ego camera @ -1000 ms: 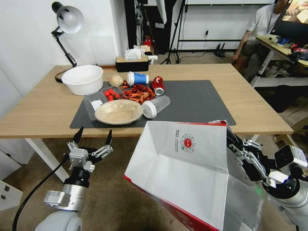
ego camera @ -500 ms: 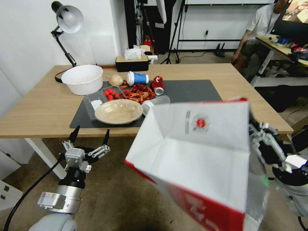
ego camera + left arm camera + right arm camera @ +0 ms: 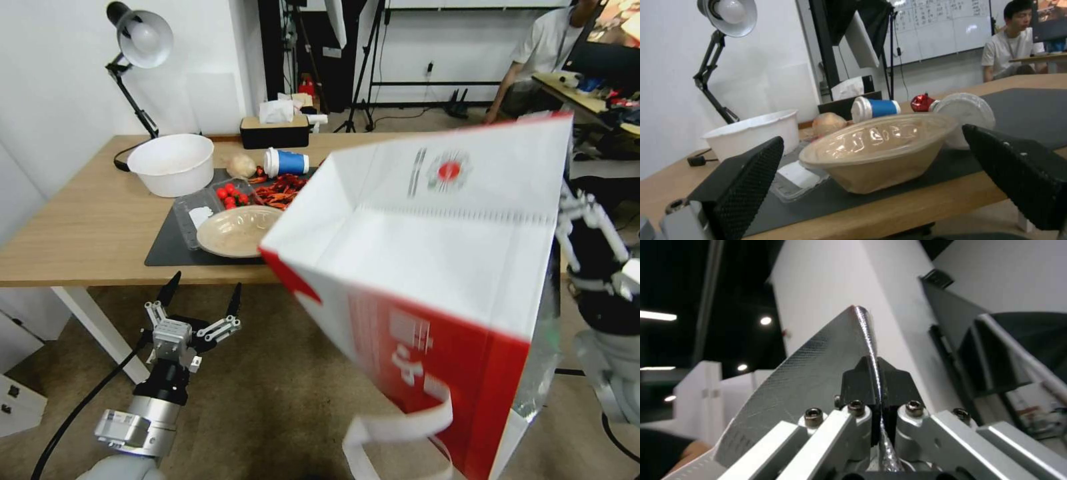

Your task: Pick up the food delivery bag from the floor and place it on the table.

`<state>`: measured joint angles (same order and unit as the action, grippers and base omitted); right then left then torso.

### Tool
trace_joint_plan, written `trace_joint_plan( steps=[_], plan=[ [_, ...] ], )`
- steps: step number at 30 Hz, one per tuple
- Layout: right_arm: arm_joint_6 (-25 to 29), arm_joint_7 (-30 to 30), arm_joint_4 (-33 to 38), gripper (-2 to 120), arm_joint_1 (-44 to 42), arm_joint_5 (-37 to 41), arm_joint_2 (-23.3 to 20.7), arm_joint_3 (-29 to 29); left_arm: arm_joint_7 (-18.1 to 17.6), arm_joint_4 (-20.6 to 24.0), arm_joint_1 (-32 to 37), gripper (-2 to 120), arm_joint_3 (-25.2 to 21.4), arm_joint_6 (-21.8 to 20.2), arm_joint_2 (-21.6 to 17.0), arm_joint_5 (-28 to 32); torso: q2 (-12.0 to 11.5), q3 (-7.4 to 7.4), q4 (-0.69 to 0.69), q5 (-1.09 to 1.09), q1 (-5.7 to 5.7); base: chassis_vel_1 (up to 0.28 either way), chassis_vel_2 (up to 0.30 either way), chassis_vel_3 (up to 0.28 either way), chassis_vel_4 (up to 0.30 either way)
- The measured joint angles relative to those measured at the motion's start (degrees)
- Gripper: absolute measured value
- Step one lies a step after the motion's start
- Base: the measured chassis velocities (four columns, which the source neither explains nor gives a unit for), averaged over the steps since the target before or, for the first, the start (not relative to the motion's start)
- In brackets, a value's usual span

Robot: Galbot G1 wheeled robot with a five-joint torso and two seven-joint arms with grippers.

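Observation:
The food delivery bag, boxy with white and red sides, hangs tilted in the air on the right, and it hides the right half of the table. A white strap handle dangles from its low end above the carpeted floor. My right gripper is at the bag's right edge. In the right wrist view this gripper is shut on the bag's silver foil edge. My left gripper is open below the table's front edge, holding nothing; the left wrist view shows its fingers spread wide.
On the dark mat lie a tan lidded bowl, a tray of cherry tomatoes, a blue cup and red food scraps. A white bowl, a desk lamp and a tissue box stand behind. A person sits at the back right.
My right arm has raised the bag from below the table's front edge to above table height, and the bag has tipped further. My left gripper has shifted slightly sideways.

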<state>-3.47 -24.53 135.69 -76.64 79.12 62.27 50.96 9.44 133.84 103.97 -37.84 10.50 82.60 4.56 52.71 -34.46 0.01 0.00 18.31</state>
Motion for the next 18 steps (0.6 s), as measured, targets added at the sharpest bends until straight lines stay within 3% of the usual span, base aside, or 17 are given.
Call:
trace_joint_plan(
  steps=[5,18],
  plan=[
    [1.1,8.5,-1.7,0,4.2,2.2,-2.8,-1.2,0.0,-0.2,0.0,100,0.3,0.5,0.8,-0.1,0.0,0.01,0.00,0.00,0.00,0.000,0.000,0.000,0.000],
    [3.1,15.8,-3.9,0,9.6,4.3,-6.6,-2.2,0.0,-1.1,-0.5,100,0.3,0.9,1.7,-0.4,-0.1,0.05,0.00,0.00,-0.04,0.000,0.000,0.000,0.000]
  ],
)
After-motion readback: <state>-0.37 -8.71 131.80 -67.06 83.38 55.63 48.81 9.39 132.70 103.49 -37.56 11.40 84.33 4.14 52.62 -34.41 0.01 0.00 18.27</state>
